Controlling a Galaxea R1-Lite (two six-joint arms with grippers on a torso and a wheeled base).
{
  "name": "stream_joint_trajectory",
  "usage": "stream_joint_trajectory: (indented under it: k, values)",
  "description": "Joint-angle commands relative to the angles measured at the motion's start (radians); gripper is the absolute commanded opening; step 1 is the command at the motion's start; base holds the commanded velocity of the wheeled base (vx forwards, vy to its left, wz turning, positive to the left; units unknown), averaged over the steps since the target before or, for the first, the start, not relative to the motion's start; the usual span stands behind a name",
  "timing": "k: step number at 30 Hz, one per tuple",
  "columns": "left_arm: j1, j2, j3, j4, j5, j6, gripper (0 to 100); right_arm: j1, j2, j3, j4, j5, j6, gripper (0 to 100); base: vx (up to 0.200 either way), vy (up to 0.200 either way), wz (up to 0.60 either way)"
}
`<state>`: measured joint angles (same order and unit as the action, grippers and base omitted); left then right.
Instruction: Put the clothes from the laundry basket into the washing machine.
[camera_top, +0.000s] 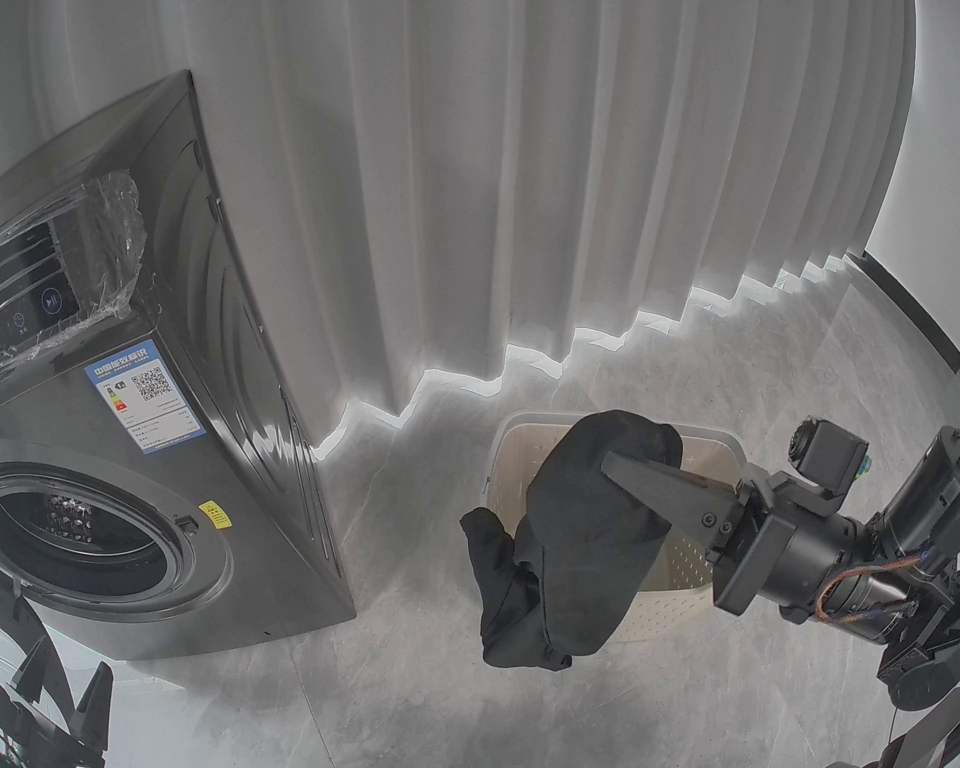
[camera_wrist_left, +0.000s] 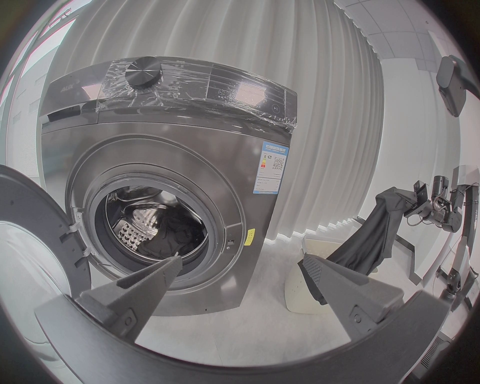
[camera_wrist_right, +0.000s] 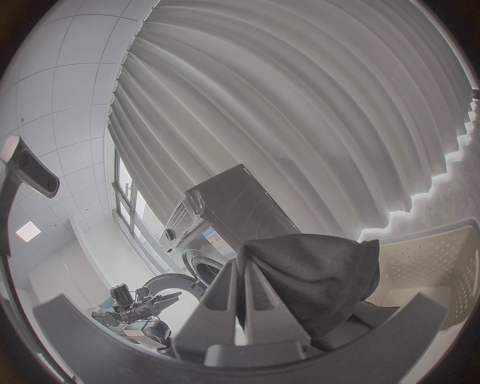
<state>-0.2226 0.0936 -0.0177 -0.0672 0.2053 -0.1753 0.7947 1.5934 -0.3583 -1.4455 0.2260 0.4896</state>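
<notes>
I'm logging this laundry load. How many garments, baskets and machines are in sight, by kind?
Garments: 2, the held garment in the right gripper and the garment in the drum
Laundry basket: 1
Washing machine: 1
Total: 4

There is 1 washing machine (camera_top: 150, 520) and 1 laundry basket (camera_top: 690, 580). 1 dark garment (camera_top: 570, 560) hangs above the basket. More dark cloth (camera_wrist_left: 170, 237) lies in the drum, but the number of pieces there cannot be told. The machine has 1 round door (camera_wrist_left: 30, 240), 1 knob (camera_wrist_left: 143, 71) on its top panel and 2 stickers on its front: 1 blue-and-white label (camera_wrist_left: 272, 167) and 1 small yellow tag (camera_wrist_left: 249, 236). There are 2 claws: 1 right claw (camera_top: 625, 468), pinched on the garment, and 1 left claw (camera_wrist_left: 240, 262), its 2 fingers spread and holding nothing. 1 white curtain (camera_top: 500, 200) hangs behind.
</notes>
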Motion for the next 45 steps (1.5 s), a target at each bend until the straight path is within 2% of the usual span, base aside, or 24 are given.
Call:
stream_joint_trajectory:
  k: [1,4,10,13,14,17,22,26,31,45]
  values:
    - [0.0,0.001,0.018,0.0,0.002,0.0,100,0.003,-0.016,-0.005,0.001,0.004,0.0,0,-0.2,0.0,0.0]
    - [0.0,0.001,0.018,0.0,0.002,0.0,100,0.008,-0.015,-0.005,0.001,0.004,0.0,0,-0.2,0.0,0.0]
    - [0.0,0.001,0.018,0.0,0.002,0.0,100,0.014,-0.009,-0.018,-0.006,0.015,0.0,0,0.0,0.0,0.0]
    - [0.0,0.001,0.018,0.0,0.002,0.002,100,0.017,-0.01,-0.01,-0.001,0.038,0.001,0,0.0,0.0,0.0]
    - [0.0,0.001,0.018,0.0,0.002,0.0,100,0.011,-0.009,-0.01,0.001,0.07,0.004,0,-0.2,0.0,0.0]
    - [0.0,0.001,0.018,0.0,0.002,0.0,100,0.006,-0.007,-0.004,0.001,0.099,0.009,0,-0.2,0.0,0.0]
    - [0.0,0.001,0.018,0.0,0.002,0.0,100,-0.018,0.023,-0.013,-0.003,0.098,0.011,0,-0.2,0.0,0.0]
    - [0.0,0.001,0.018,0.0,0.002,0.002,100,-0.043,0.042,-0.027,-0.012,0.098,0.011,0,0.0,0.0,0.0]
    - [0.0,0.001,0.018,0.0,0.002,0.0,100,-0.043,0.046,-0.027,-0.003,0.098,0.012,0,0.0,0.0,0.0]
    - [0.0,0.001,0.018,0.0,0.003,0.0,100,-0.026,0.045,-0.027,-0.003,0.099,0.012,0,-0.2,0.0,0.0]
